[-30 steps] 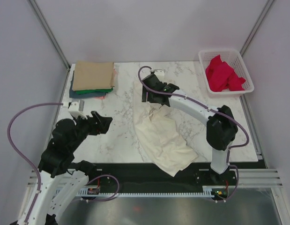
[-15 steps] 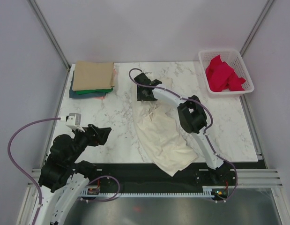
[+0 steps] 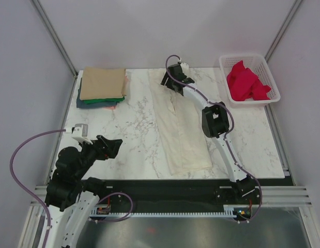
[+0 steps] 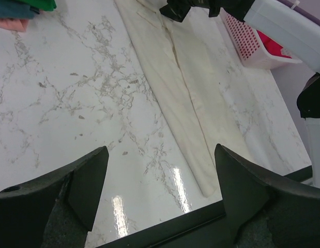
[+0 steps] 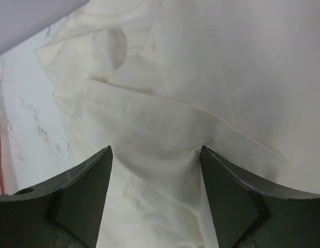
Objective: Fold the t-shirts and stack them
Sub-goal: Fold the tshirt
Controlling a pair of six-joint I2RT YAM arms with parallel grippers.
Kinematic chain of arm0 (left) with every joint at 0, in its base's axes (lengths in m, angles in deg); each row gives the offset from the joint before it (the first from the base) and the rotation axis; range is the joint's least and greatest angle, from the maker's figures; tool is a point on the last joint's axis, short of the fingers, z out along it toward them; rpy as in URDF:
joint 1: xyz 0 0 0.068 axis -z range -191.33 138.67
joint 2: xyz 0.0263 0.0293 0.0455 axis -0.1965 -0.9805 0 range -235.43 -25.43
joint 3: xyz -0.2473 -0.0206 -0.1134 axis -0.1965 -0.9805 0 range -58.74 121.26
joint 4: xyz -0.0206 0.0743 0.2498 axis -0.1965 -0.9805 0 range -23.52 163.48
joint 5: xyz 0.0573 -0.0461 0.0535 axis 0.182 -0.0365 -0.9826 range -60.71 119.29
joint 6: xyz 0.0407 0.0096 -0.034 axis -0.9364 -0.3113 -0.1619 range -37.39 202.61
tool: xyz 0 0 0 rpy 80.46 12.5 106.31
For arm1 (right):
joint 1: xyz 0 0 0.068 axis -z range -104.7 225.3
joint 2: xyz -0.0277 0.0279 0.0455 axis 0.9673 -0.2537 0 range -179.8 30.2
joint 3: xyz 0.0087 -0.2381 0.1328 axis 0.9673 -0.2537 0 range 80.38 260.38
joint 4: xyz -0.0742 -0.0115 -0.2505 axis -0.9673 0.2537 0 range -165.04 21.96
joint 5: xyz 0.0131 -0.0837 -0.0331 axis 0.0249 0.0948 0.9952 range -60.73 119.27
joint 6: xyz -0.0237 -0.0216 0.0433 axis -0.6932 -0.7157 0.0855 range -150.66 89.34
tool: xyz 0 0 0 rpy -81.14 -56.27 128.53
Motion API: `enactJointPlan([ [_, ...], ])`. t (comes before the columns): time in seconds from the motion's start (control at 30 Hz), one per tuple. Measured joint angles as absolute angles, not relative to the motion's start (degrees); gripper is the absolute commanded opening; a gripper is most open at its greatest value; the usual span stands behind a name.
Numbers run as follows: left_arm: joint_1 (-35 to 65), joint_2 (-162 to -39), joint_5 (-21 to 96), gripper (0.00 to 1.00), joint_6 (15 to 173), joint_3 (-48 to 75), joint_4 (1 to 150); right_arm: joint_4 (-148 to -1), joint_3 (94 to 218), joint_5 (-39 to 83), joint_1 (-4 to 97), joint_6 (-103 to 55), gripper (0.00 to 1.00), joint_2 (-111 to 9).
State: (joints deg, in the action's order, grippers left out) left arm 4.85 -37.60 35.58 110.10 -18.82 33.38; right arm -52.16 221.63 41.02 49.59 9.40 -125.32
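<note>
The cream t-shirt (image 3: 183,129) lies as a long, narrow strip down the middle of the table, from the far edge to the near edge. It also shows in the left wrist view (image 4: 185,77) and fills the right wrist view (image 5: 165,98). My right gripper (image 3: 172,81) is at the shirt's far end. Its jaws are apart (image 5: 154,155), resting on the cloth, which puckers at the right finger (image 5: 227,181). My left gripper (image 3: 114,146) is open and empty (image 4: 160,160) above bare table at the near left. Folded t-shirts (image 3: 102,85), tan on top of green and teal, are stacked at the far left.
A white mesh basket (image 3: 272,82) holding red cloth (image 3: 245,81) stands at the far right corner; it also shows in the left wrist view (image 4: 242,44). A pink bit shows under the stack (image 4: 10,23). A black strip (image 3: 149,186) runs along the table's near edge.
My right gripper has moved from mid-table to the far edge, and the crumpled cream shirt is now drawn out into a long flat strip. My left arm has barely moved.
</note>
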Motion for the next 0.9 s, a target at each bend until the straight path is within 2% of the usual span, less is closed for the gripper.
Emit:
enactJointPlan([
  [0.13, 4.39, -39.06, 36.67, 0.91, 110.19, -18.82, 33.34, -54.52, 220.83, 43.97, 50.59, 14.88, 0.78, -125.43],
  [0.23, 3.82, -39.59, 37.02, 0.91, 110.19, -18.82, 33.34, -56.69, 220.32, 43.33, 50.68, 17.29, 0.84, -125.45],
  [0.43, 3.43, -43.28, 36.87, 0.95, 110.21, -18.82, 33.36, -58.94, 218.07, 39.75, 50.94, 15.45, 0.92, -123.88],
  [0.53, 2.6, -49.44, 37.35, 0.95, 110.21, -18.34, 33.38, -58.07, 212.04, 37.26, 51.69, 12.89, 0.94, -118.94],
  [0.63, 2.38, -56.66, 38.75, 0.95, 111.08, -18.3, 34.3, -56.12, 200.61, 36.97, 52.87, 9.64, 0.97, -108.1],
  [0.73, 3.85, -60.81, 40.17, 0.95, 113.68, -20.0, 36.9, -55.95, 183.47, 38.5, 54.13, 6.95, 0.97, -90.59],
  [0.9, 15.49, -67.45, 38.48, 0.95, 120.33, -23.54, 43.5, -55.12, 158.16, 41.67, 55.56, 5.48, 0.94, -57.19],
])
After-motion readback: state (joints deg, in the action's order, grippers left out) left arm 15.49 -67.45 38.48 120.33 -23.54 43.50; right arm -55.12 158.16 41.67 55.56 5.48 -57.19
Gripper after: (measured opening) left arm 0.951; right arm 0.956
